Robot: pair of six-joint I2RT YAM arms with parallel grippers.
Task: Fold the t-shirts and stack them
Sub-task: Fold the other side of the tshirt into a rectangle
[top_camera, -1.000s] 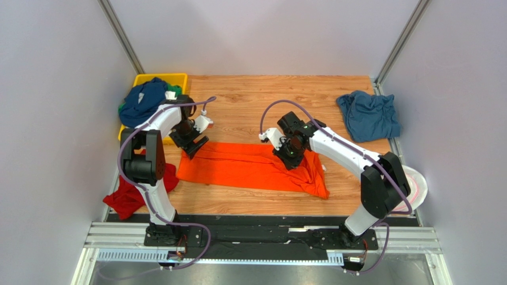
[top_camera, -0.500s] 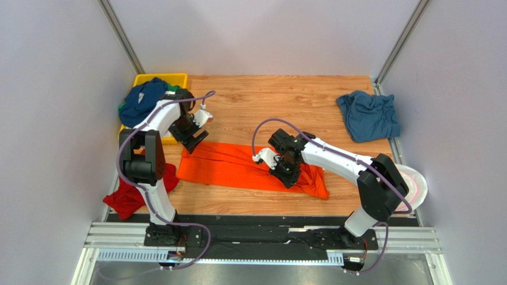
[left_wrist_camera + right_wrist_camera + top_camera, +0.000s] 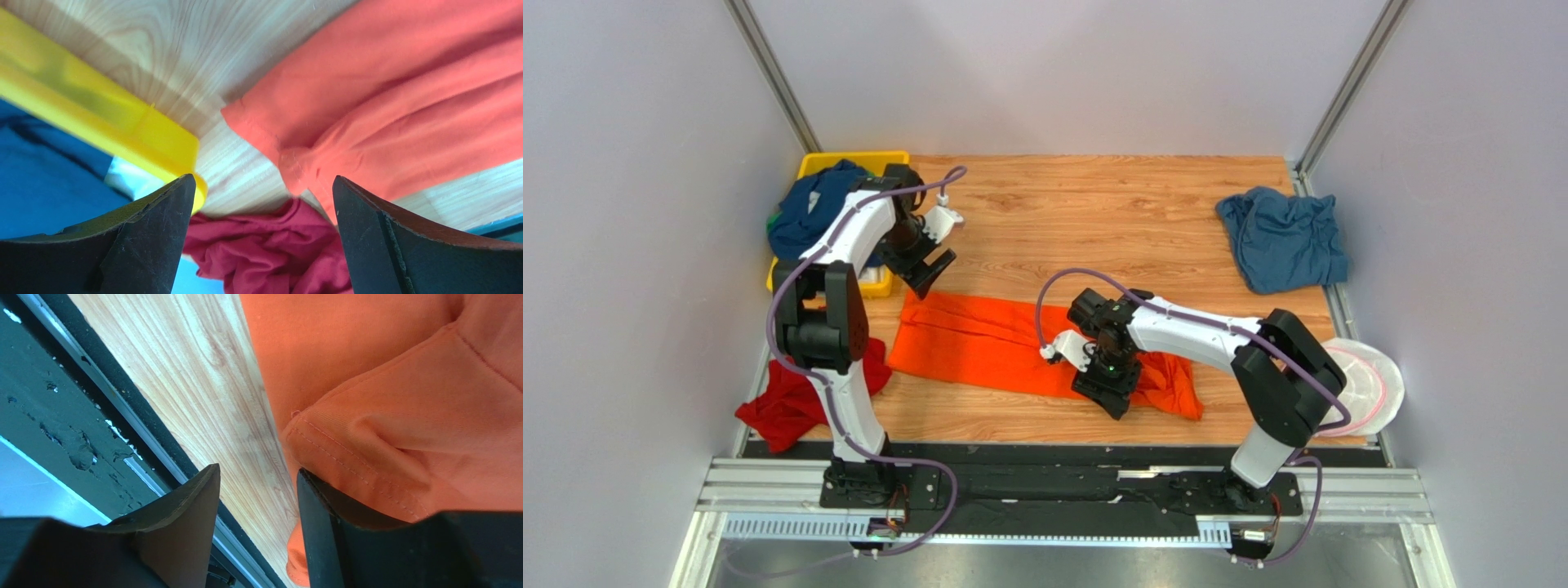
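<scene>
soft orange t-shirt point(image 3: 995, 343) lies as a creased long band mid wood-grain table point(image 3: 1112, 208), its stitched hem bunched at the 4 o'clock end. right gripper point(image 3: 1109, 398) sits there, fingers part open, gripping nothing. left gripper point(image 3: 932, 272) is over the shirt's 10 o'clock corner, spread wide, empty.

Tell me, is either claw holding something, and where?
Nothing is held: the left gripper and right gripper both stand open, and the orange t-shirt lies loose on the table.
</scene>
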